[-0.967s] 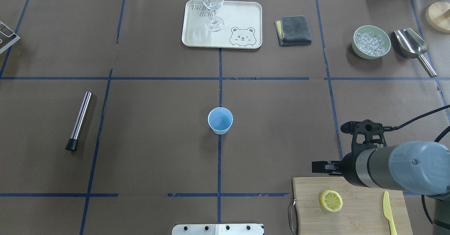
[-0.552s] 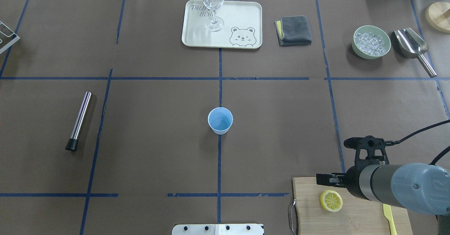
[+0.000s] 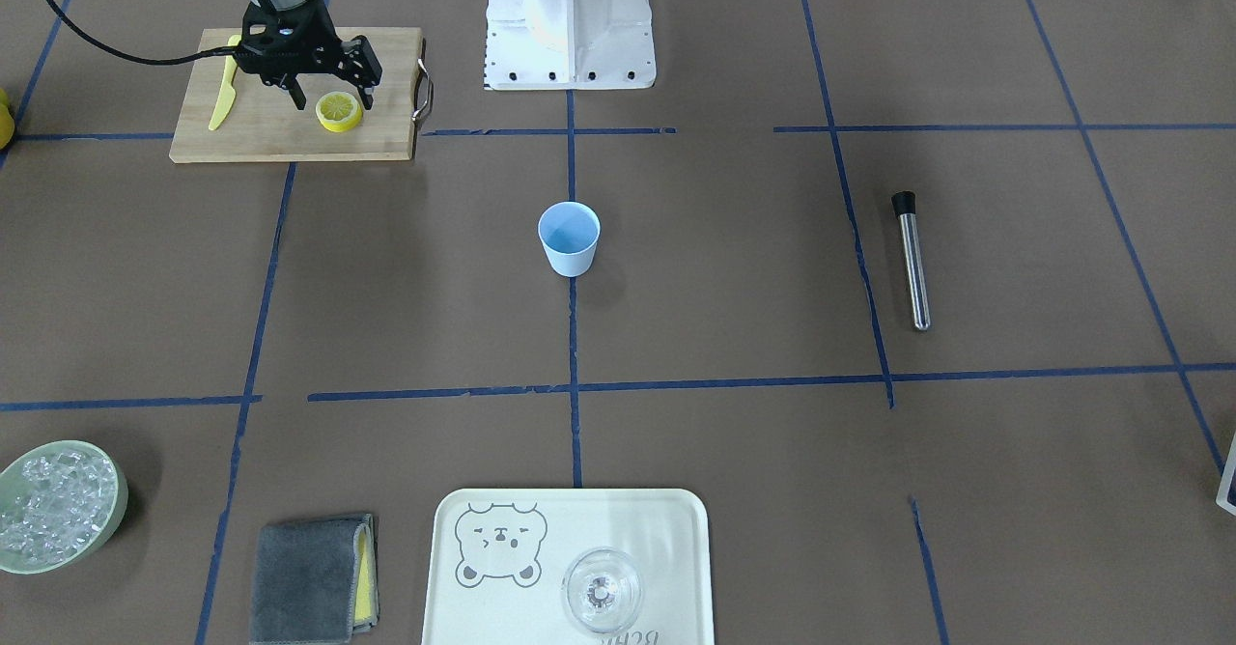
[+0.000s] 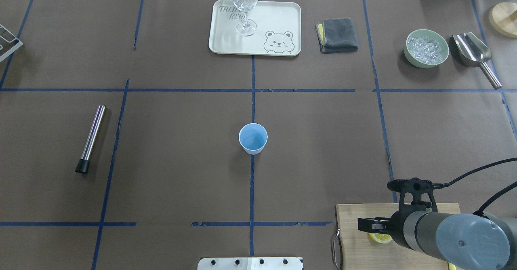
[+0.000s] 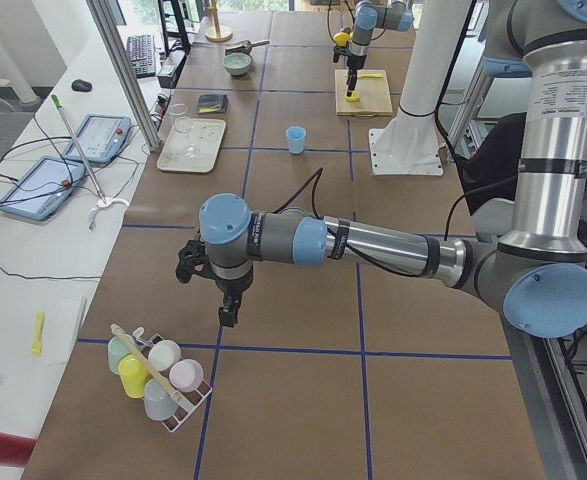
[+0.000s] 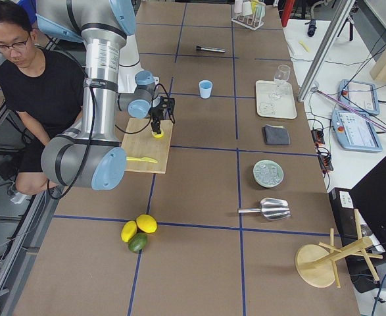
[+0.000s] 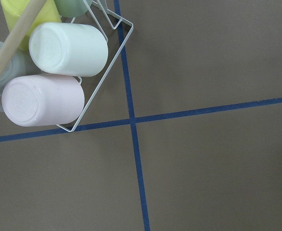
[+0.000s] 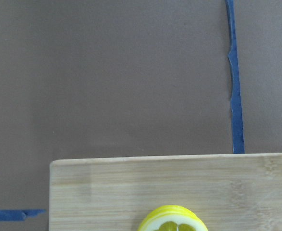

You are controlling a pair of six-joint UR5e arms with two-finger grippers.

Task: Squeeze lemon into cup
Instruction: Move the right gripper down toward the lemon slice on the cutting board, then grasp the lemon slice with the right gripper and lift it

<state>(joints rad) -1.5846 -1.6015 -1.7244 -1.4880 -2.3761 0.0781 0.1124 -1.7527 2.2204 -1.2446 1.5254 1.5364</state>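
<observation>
- Right pincer [image 3: 332, 98]: jaws apart, just over the lemon [image 3: 339, 112], which lies flat on the cutting board [image 3: 290, 143].
- Left pincer [image 5: 228, 305]: far off by the mug rack [image 5: 158, 375]; can't tell if apart or together.
- Cup [image 3: 569, 238]: upright mid-counter, well apart from the board.
- Risk: the lemon piece sits low, so the tips may hit the board or skid it away.
- Risk: a weak edge grip drops it in transit, and a bump would tip the light cup.

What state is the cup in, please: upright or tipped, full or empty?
Upright and empty: the cup stands on its base, mouth up, and the overhead view shows only bare blue inside.
</observation>
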